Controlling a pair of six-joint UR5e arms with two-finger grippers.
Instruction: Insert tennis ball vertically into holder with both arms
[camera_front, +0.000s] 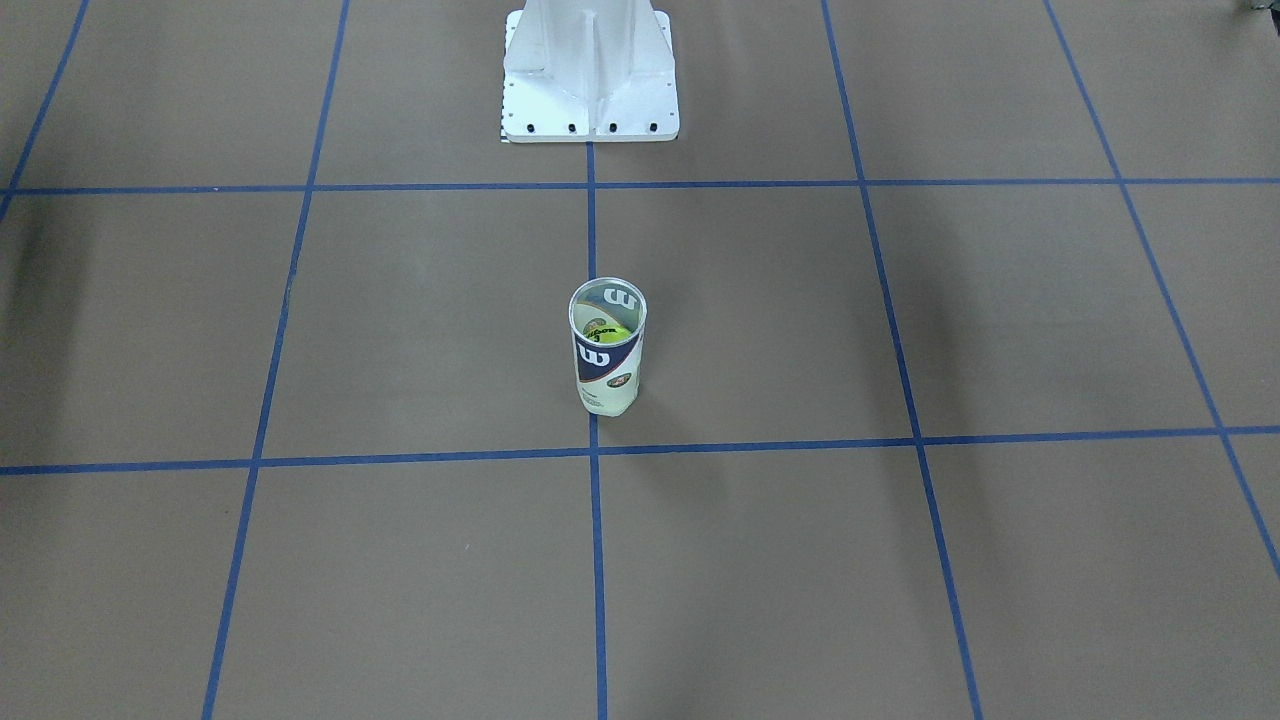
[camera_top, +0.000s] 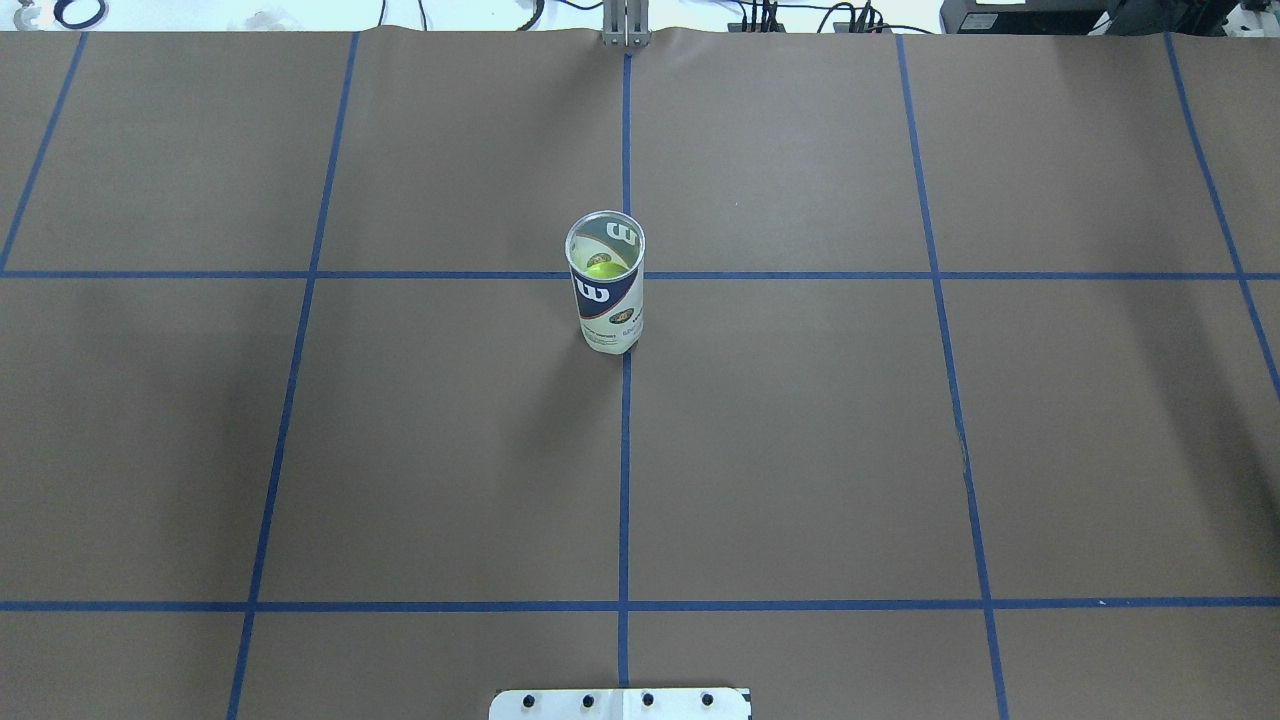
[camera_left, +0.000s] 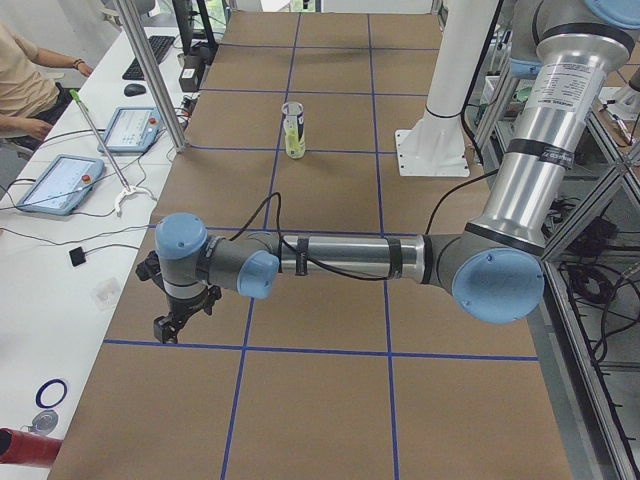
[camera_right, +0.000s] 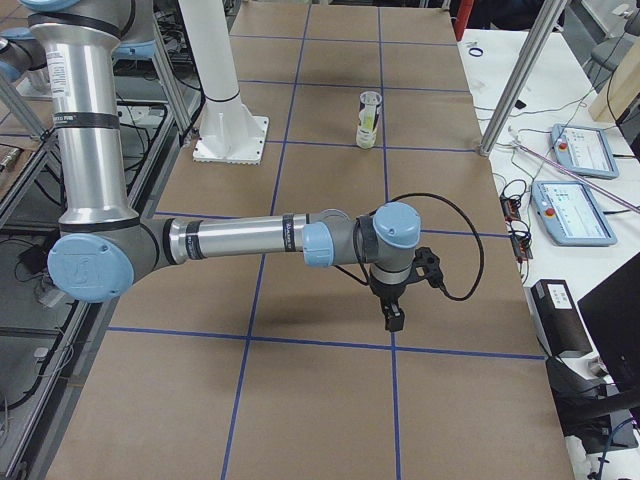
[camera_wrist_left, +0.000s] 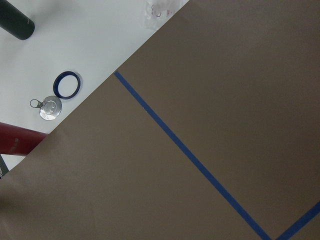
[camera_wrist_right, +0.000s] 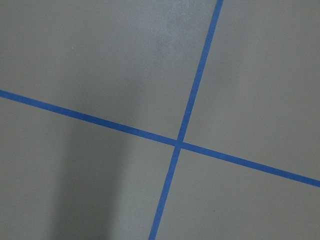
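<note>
Exterior left shows the left gripper (camera_left: 172, 325), exterior right the right gripper (camera_right: 394, 317), both seemingly empty, well apart from the holder (camera_left: 293, 130); both are fully open.

Left arm (camera_left: 340, 257) and right arm (camera_right: 240, 238) reach outward (forearms level).

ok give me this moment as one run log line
holder: upright, uncapped | tennis ball: inside holder | left gripper: far from holder, open | right gripper: far from holder, open

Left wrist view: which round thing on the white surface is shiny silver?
The solid lid with a little pull tab; the blue ring beside it is just a hoop.
</note>
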